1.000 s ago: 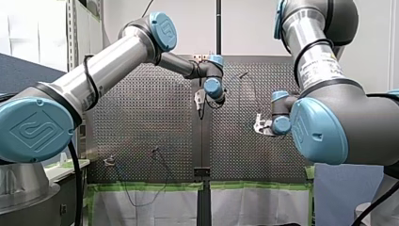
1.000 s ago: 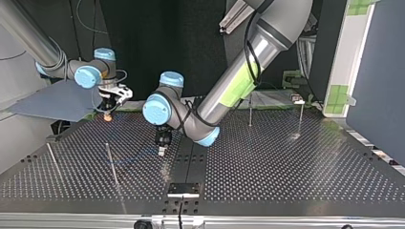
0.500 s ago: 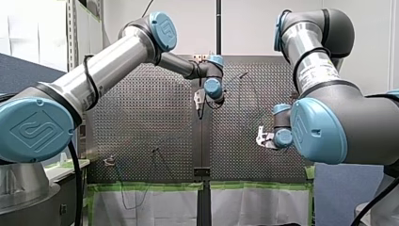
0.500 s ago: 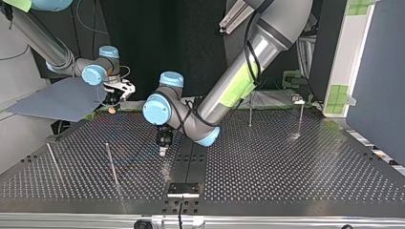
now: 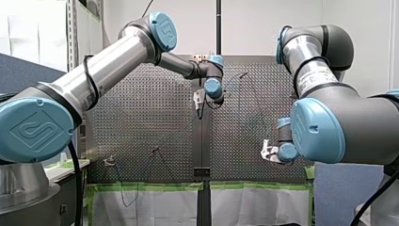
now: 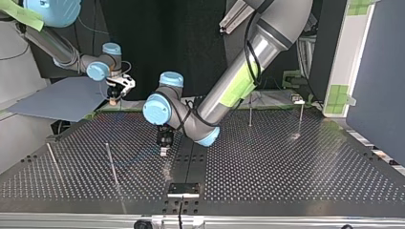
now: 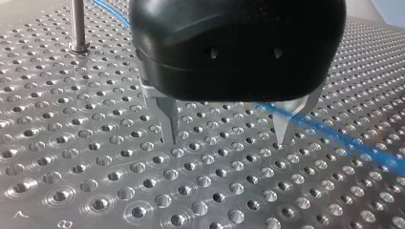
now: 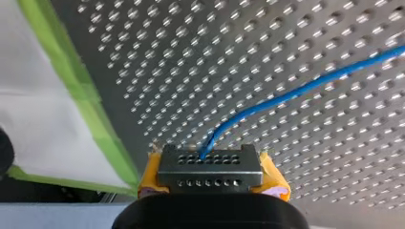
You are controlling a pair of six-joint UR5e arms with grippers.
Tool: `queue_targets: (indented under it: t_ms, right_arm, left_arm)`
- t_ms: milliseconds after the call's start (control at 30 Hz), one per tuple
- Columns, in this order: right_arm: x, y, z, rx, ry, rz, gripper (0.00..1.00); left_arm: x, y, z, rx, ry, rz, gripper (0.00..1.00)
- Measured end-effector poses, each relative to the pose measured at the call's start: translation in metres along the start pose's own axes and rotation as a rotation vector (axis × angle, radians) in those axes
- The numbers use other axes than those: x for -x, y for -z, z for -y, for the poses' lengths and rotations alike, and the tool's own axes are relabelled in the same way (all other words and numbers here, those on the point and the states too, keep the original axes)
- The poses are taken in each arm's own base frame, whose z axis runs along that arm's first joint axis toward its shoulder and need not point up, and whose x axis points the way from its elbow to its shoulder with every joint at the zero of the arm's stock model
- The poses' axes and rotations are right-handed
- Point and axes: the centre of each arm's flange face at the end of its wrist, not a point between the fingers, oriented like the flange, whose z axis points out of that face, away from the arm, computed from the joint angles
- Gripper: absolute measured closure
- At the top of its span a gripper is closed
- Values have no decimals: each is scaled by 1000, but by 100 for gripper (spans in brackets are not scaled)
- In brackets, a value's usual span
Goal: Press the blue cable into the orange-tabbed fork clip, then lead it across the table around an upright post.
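The blue cable (image 8: 296, 90) comes out from between the yellow pads (image 8: 274, 179) of my right gripper (image 8: 210, 164), which is shut on its end. This gripper (image 6: 113, 97) hangs over the table's far edge at the top view's left. My left gripper (image 7: 224, 140) stands open just above the perforated plate, metal fingers (image 7: 168, 129) apart with nothing between the tips. The cable (image 7: 334, 133) runs along the plate behind its fingers and on past one side. An upright post (image 7: 76, 24) stands ahead of it. I cannot make out the orange-tabbed clip.
Thin upright posts stand on the perforated table (image 6: 286, 171): two (image 6: 111, 162) (image 6: 52, 160) at the top view's left, two more (image 6: 250, 109) (image 6: 301, 117) far right. A small black block (image 6: 183, 189) sits at the near edge. Green tape (image 8: 90, 109) lines the table's border.
My right gripper has carried the cable end down the front view, back and up toward the table's far edge in the top view. My left arm has stayed put.
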Motion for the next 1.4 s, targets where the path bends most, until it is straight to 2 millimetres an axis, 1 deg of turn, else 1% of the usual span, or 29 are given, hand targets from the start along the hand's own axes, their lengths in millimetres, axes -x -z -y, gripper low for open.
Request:
queue_targets:
  t_ms: [167,467,700,833,933,1133,1400]
  right_arm:
    - [19,-4,-11,18,-10,9,100]
    - [38,-11,-29,44,-25,10,100]
    - [61,-13,-41,59,-33,23,100]
    - [69,-15,-45,63,-42,22,100]
    - [72,-16,-48,65,-48,17,100]
    - [71,-18,-52,65,-55,6,100]
    - [70,-20,-52,45,-61,-1,100]
  left_arm:
    - [0,0,0,0,0,0,0]
    - [0,0,0,0,0,0,0]
    - [0,0,0,-1,-1,0,0]
    - [0,0,0,-1,-1,0,0]
    - [0,1,1,-2,-1,-1,0]
    - [-1,1,2,-3,-1,-3,0]
    - [-4,6,3,-3,21,-37,0]
